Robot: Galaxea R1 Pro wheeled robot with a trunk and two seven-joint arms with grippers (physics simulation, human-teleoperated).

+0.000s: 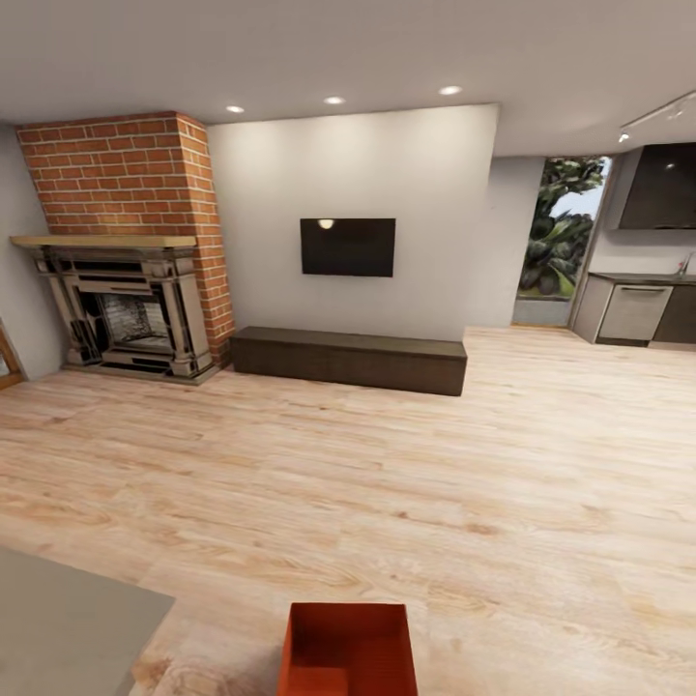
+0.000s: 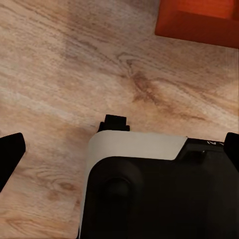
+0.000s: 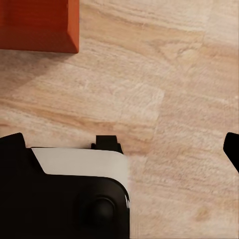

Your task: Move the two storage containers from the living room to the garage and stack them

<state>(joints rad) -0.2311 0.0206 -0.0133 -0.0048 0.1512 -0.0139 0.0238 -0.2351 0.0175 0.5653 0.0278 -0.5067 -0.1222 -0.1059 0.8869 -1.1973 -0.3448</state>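
Note:
One red-orange storage container (image 1: 349,650) sits lidless on the light wood-plank floor of the living room, at the near bottom centre of the head view. A corner of it shows in the left wrist view (image 2: 199,22) and in the right wrist view (image 3: 37,25). My left gripper (image 2: 119,152) hangs open above the planks, its dark fingertips (image 2: 10,154) far apart, clear of the box. My right gripper (image 3: 122,149) is open too, with its fingertips (image 3: 11,145) spread and nothing held. The garage is out of view.
A low grey table (image 1: 68,628) fills the near left corner. A brick fireplace (image 1: 130,290) and a long dark-brown cabinet (image 1: 348,358) stand against the far wall under a TV (image 1: 347,246). Kitchen units (image 1: 638,309) lie far right. Wide plank floor (image 1: 406,483) lies between.

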